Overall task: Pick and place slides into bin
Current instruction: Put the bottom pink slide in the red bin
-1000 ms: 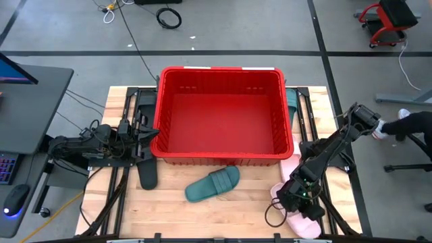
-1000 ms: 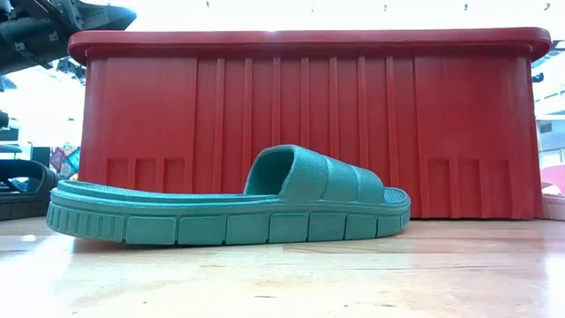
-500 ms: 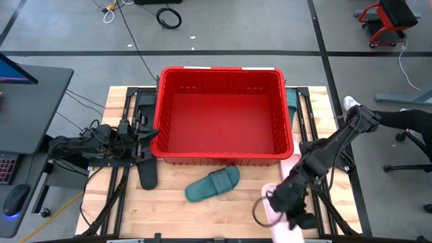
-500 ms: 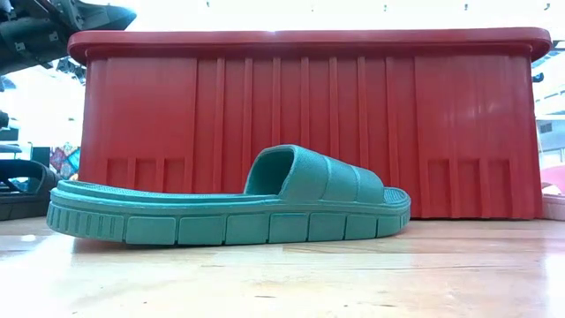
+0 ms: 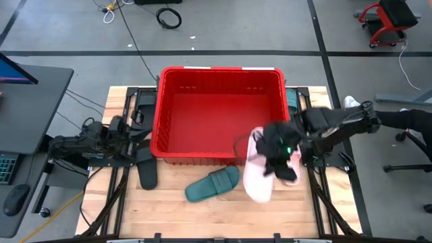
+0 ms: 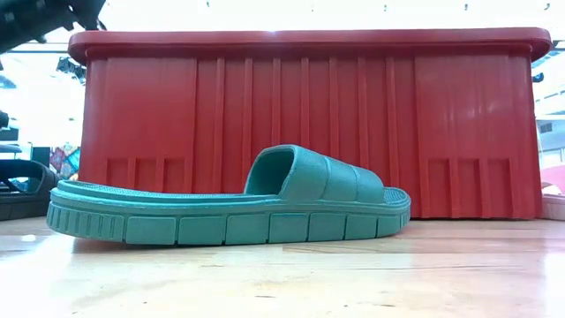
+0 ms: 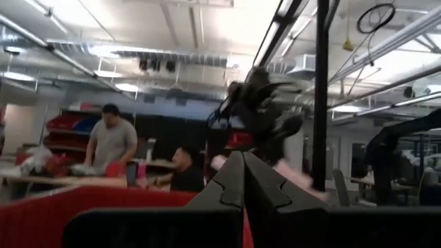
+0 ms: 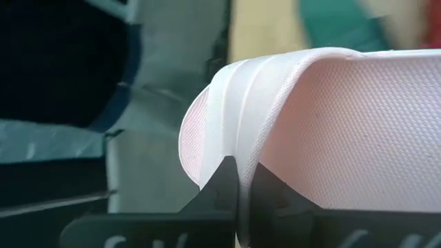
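The red bin (image 5: 219,152) stands mid-table. My right gripper (image 5: 277,152) is shut on a pale pink slide (image 5: 258,172), held above the bin's near right corner; it also shows in the left wrist view (image 7: 296,178). A teal slide (image 5: 212,183) lies sole-down on the table in front of the bin, and fills the low view (image 6: 229,208). A black slide (image 5: 147,174) lies at the bin's near left corner. My left gripper (image 5: 145,129) is shut and empty beside the bin's left wall. My right gripper pinches the pink slide's wide strap at its edge (image 8: 224,138) between its two fingers. The slide is lifted clear and hangs tilted below the gripper, its toe end (image 5: 258,196) over the table in front of the bin.
A second pink slide (image 5: 291,173) shows under the right arm by the bin's near right corner. Another teal slide (image 5: 291,101) lies along the bin's right wall. People sit in the room beyond the table (image 7: 114,145).
My right gripper has gone up and from the table's near right corner toward the bin, carrying the pink slide, which is lifted clear of the table and now hangs at the bin's near right corner. My left arm has drawn back a little toward the table's left edge.
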